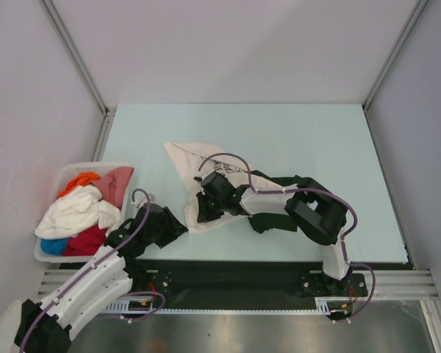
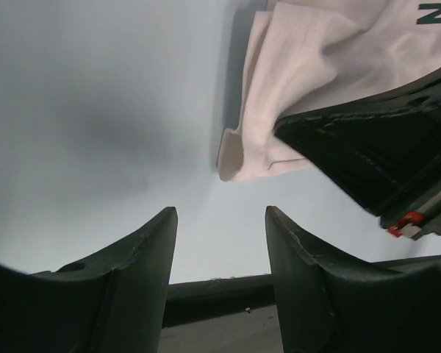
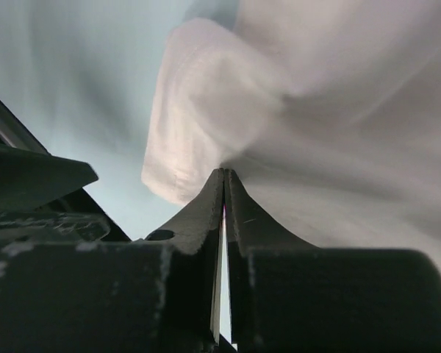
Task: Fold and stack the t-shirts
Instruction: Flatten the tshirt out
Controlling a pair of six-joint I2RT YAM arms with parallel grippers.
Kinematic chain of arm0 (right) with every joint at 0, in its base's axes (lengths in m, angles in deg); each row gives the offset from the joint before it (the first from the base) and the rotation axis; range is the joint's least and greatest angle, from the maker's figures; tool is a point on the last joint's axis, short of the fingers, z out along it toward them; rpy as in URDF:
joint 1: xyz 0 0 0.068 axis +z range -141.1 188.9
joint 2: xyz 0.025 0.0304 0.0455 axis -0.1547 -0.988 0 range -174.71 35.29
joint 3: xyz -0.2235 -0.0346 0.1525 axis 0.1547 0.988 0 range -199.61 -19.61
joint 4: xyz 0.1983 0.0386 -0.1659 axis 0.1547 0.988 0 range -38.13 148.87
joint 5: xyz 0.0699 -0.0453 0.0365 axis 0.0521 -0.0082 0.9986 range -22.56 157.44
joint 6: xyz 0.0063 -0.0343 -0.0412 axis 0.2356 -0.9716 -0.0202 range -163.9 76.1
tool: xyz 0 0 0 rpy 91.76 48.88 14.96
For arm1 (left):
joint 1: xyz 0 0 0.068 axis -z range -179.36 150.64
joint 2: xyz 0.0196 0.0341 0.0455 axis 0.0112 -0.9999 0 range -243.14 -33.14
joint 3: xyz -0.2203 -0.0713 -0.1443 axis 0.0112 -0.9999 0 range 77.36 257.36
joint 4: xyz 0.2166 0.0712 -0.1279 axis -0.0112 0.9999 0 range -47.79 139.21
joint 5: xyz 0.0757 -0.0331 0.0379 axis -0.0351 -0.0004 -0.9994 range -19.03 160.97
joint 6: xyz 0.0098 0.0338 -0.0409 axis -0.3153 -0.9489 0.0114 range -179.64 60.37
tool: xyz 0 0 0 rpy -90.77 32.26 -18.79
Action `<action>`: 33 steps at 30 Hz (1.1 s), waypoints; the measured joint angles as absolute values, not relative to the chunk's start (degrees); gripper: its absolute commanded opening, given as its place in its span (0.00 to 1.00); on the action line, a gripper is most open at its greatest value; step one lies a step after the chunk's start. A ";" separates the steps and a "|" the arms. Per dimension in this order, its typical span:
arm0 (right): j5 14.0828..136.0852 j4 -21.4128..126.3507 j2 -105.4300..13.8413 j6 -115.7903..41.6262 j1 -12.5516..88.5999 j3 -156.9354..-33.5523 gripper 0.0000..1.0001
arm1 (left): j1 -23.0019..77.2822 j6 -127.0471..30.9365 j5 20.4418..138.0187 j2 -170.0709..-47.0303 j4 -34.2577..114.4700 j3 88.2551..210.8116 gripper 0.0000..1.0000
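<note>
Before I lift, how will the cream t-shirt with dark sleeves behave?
Probably floppy: the cream t-shirt lies crumpled. Likely thin, light: it puckers at the shut right pincer. Its far end, on the table, may drag.

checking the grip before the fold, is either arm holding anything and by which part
The right jaws are shut on the cream shirt, pinching a fold at its edge. The left jaws stand open and hold nothing.
</note>
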State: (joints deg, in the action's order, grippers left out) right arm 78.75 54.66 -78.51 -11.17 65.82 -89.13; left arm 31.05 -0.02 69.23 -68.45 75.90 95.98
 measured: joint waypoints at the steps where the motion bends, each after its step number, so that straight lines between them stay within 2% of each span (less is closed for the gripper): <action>1: 78.91 54.97 -78.32 -11.30 65.32 -89.23 0.07 | 31.38 0.18 69.32 -69.53 74.85 95.56 0.57; 5: 77.88 58.62 -74.18 -11.87 63.86 -88.95 0.27 | 32.19 0.99 69.65 -74.27 72.12 95.01 0.57; 10: 73.88 63.08 -58.29 -12.30 61.63 -84.78 0.36 | 32.69 3.52 69.38 -75.54 69.35 94.93 0.58; 16: 68.59 66.20 -39.13 -10.12 55.33 -74.37 0.39 | 33.15 8.79 69.14 -77.90 66.20 93.99 0.60; 22: 64.02 71.86 -26.38 -7.38 52.60 -65.85 0.40 | 35.75 17.57 69.60 -78.66 63.88 92.28 0.60; 33: 60.28 78.22 -16.77 -5.16 52.10 -64.67 0.40 | 37.85 31.93 65.67 -74.33 63.07 88.50 0.53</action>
State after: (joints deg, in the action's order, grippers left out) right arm 60.28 78.22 -16.77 -5.16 52.10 -64.67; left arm 37.85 31.93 65.67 -74.33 63.07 88.50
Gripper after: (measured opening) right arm 0.396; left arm 0.542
